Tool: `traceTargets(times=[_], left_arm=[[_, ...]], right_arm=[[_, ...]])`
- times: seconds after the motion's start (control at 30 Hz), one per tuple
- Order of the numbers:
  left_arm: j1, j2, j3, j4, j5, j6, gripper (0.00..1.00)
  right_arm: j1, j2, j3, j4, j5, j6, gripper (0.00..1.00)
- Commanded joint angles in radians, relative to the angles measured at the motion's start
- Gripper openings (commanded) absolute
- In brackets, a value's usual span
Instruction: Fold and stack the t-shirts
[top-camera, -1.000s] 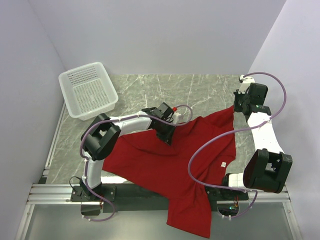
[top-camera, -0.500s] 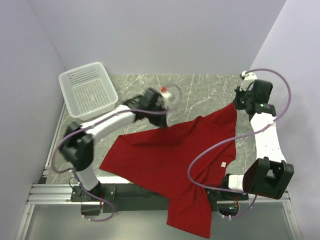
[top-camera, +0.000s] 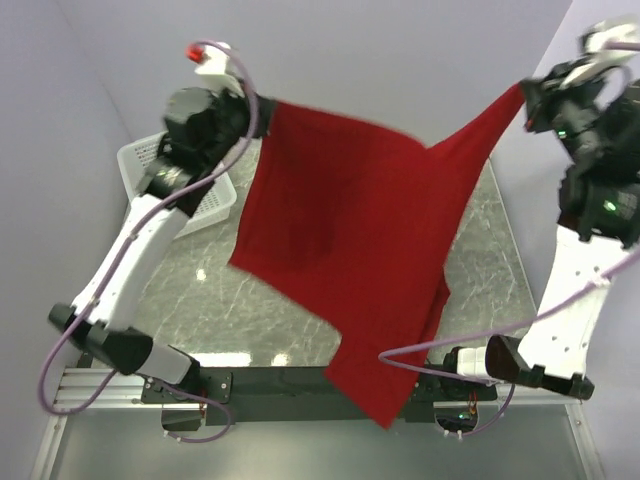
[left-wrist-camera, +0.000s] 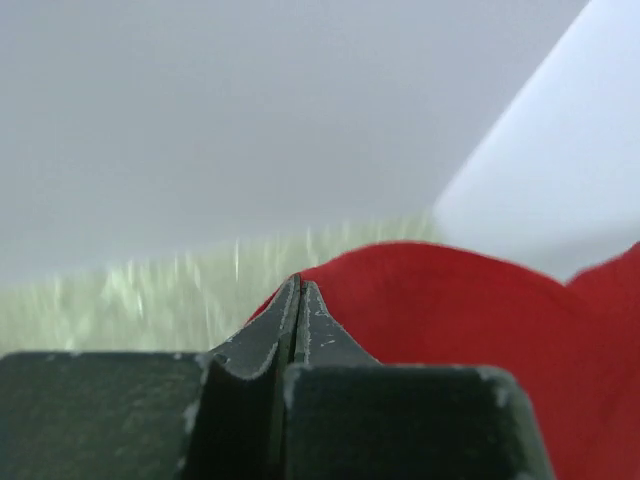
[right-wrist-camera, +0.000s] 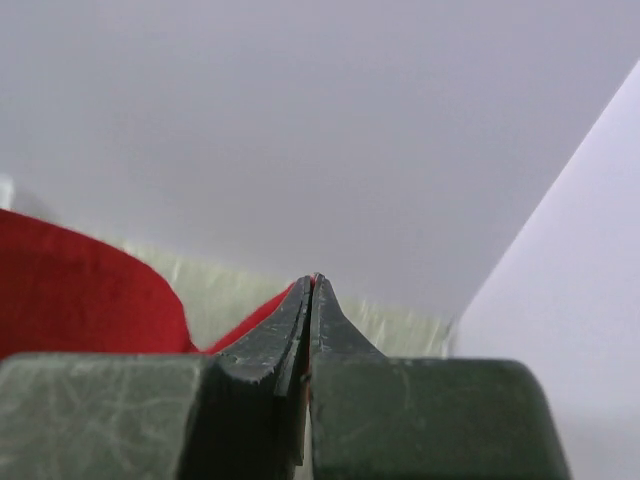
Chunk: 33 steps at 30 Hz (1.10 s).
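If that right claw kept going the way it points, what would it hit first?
Beyond the red t-shirt pinched in the right claw, probably the pale back wall, though depth is unclear.

red t-shirt (top-camera: 350, 230) hanging as curtain across mid-table, basket (top-camera: 135, 158) far left, open table (top-camera: 210, 290) near left

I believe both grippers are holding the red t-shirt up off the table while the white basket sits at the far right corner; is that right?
Not quite: the basket sits at the far left corner, as the top view shows. The left gripper and right gripper do hold the t-shirt up off the table.
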Motion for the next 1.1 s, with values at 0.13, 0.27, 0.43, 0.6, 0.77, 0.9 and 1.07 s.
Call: traceTargets(times=[0.13, 0.27, 0.43, 0.6, 0.77, 0.9, 1.07], left_arm=[[-0.003, -0.241, 0.115, 0.228, -0.165, 0.049, 0.01], [-0.003, -0.330, 0.135, 0.280, -0.176, 0.046, 0.01], [-0.003, -0.384, 0.170, 0.335, -0.148, 0.026, 0.01], [-0.004, -0.402, 0.221, 0.335, -0.134, 0.016, 0.01], [-0.004, -0.399, 0.197, 0.329, -0.157, 0.013, 0.01], [-0.003, -0.396, 0.132, 0.340, -0.222, 0.034, 0.01], [-0.004, -0.353, -0.010, 0.331, -0.340, 0.052, 0.01]], right_arm=[[-0.046, -0.029, 0.312, 0.076, 0.027, 0.151, 0.00], [-0.072, -0.071, 0.389, 0.149, 0.096, 0.195, 0.00], [-0.080, -0.103, 0.490, 0.233, 0.212, 0.194, 0.00], [-0.080, -0.112, 0.527, 0.299, 0.332, 0.162, 0.00], [-0.080, -0.111, 0.517, 0.314, 0.369, 0.120, 0.00], [-0.080, -0.100, 0.450, 0.310, 0.348, 0.120, 0.00], [-0.080, -0.082, 0.249, 0.285, 0.236, 0.108, 0.00]])
